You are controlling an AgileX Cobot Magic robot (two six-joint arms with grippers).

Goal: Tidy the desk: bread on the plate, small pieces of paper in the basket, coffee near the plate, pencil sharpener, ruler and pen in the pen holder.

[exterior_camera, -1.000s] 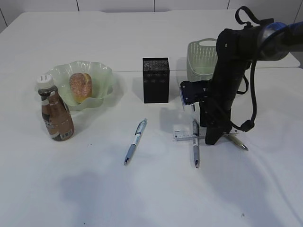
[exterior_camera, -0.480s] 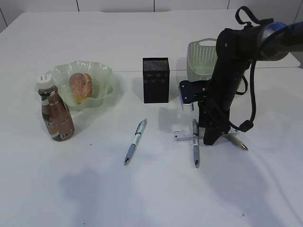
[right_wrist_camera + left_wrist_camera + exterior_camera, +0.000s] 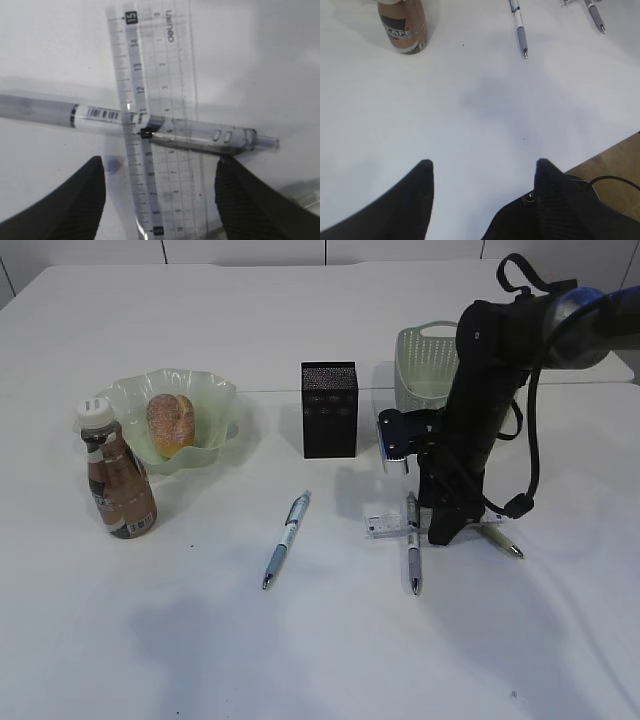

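Note:
My right gripper [image 3: 160, 165] [image 3: 440, 533] points down at the desk [image 3: 320, 660], open, a finger on each side of the clear ruler [image 3: 165, 75] [image 3: 383, 525]. A pen [image 3: 50, 112] [image 3: 412, 552] lies crosswise with the ruler. Another pen [image 3: 287, 538] lies at the middle, a third [image 3: 502, 540] to the right of the arm. The bread [image 3: 170, 423] sits in the plate [image 3: 218, 392], the coffee [image 3: 118, 485] beside it. The pen holder [image 3: 329, 410] and basket [image 3: 425, 365] stand behind. My left gripper [image 3: 482, 167] hangs open over bare desk. Pencil sharpener and paper pieces are out of view.
The left wrist view shows the coffee [image 3: 402, 25] and two pens [image 3: 519, 27] [image 3: 595, 15] far ahead, and the desk's edge with brown floor [image 3: 620, 160] at the lower right. The right arm's black body and cable loop [image 3: 525, 470] stand in front of the basket.
The right arm has shifted very slightly back and left above the ruler. Nothing else has moved, and both grippers stand as wide as before.

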